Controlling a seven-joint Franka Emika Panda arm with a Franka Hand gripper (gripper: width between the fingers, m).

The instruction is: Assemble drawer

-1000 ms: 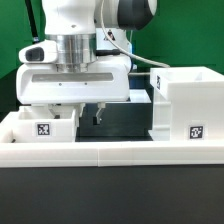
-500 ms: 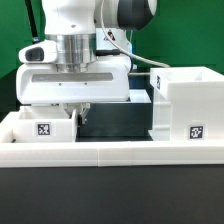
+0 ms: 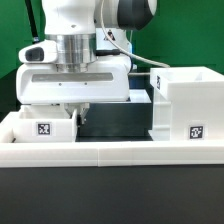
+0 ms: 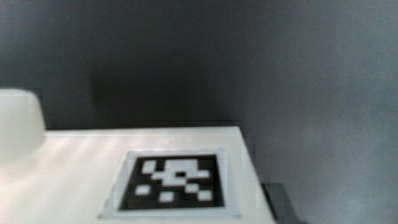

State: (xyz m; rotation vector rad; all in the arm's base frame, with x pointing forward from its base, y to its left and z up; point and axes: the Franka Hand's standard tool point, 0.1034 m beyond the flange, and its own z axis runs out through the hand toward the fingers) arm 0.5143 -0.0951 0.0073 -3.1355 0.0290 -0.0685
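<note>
A small white tray (image 3: 45, 124) with a square tag stands at the exterior view's left, behind the low white wall. My gripper (image 3: 79, 114) is down at the tray's right-hand wall, and its dark fingers are closed together on that wall. In the wrist view the tray's white face (image 4: 71, 165) with its tag fills the lower left of the frame, close up. A rounded white knob (image 4: 15, 120) shows at one edge, and one dark finger (image 4: 281, 206) lies against the tray's side. The tall boxy housing (image 3: 188, 105) with its tag stands at the exterior view's right. No second tray is plainly visible.
The long low white wall (image 3: 110, 152) runs along the front of the black table. A white part (image 3: 141, 96) shows partly behind the housing and the arm; I cannot tell what it is. A green backdrop stands behind.
One second ago the fingers were spread wide, one well to the right of the tray. They have since closed onto the tray's right wall. The arm and housing have not moved.
</note>
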